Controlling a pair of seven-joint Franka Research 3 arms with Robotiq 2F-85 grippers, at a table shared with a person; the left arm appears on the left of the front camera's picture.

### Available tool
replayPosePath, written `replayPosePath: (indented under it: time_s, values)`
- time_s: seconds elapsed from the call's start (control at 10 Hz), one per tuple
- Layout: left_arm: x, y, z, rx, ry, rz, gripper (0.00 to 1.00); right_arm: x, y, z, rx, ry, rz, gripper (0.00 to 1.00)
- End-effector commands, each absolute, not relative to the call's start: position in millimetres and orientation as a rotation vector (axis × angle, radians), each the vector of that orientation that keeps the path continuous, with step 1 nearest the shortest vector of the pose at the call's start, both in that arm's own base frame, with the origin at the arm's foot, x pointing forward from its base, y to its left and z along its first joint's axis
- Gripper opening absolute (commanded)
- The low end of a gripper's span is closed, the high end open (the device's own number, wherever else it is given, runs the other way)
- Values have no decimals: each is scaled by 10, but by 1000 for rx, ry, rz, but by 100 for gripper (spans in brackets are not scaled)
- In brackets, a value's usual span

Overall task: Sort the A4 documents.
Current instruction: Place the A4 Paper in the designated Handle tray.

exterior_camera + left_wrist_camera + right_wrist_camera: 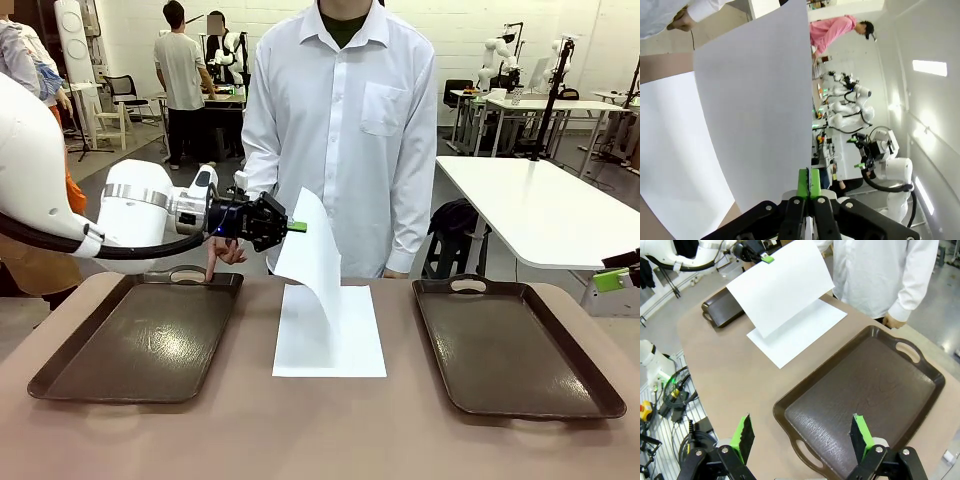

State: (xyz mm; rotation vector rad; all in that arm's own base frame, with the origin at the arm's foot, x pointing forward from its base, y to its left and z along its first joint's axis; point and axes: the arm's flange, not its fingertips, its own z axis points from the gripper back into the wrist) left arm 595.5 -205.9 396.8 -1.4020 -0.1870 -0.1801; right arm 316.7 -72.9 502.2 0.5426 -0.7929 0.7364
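Observation:
My left gripper (297, 227) is shut on the edge of a white A4 sheet (312, 262), held above the table's middle so the sheet hangs down curled. In the left wrist view the green pads (808, 183) pinch that sheet (755, 105) at its edge. More white A4 paper (330, 335) lies flat on the table between the trays, under the hanging sheet. The right wrist view shows the lifted sheet (780, 287), the flat paper (800, 332), and my right gripper (802, 437) open above the right tray with nothing between its fingers.
Two dark brown handled trays sit on the tan table: one left (140, 340), one right (510, 345). A person in a white shirt (345, 120) stands at the far side, a finger (211, 265) touching the left tray's far rim.

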Motion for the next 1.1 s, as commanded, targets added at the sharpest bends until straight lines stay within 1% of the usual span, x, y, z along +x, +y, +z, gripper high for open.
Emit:
replayPosePath:
  time_s: [0.0, 0.2, 0.4, 0.5, 0.7, 0.9, 1.0]
  values:
    - [5690, -1851, 4252, -1359, -180, -253, 1, 3189, -734, 5015, 556, -806, 749, 100]
    - [5386, -1604, 4351, -1352, -192, -240, 1, 3189, -734, 5015, 556, -806, 749, 100]
    - [5111, -1230, 4263, -1343, -200, -146, 1, 3189, -734, 5015, 556, -806, 749, 100]
    - [5006, -1011, 4206, -1386, -191, -160, 1, 3189, -734, 5015, 556, -806, 749, 100]
    - [5009, -666, 4166, -1346, -126, -130, 1, 3189, -734, 5015, 556, -806, 749, 100]
    - [5098, -460, 4190, -1304, -130, -214, 1, 3189, -734, 5015, 556, -806, 749, 100]
    - [5147, -373, 4193, -1292, -115, -219, 1, 3189, -734, 5015, 556, -806, 749, 100]
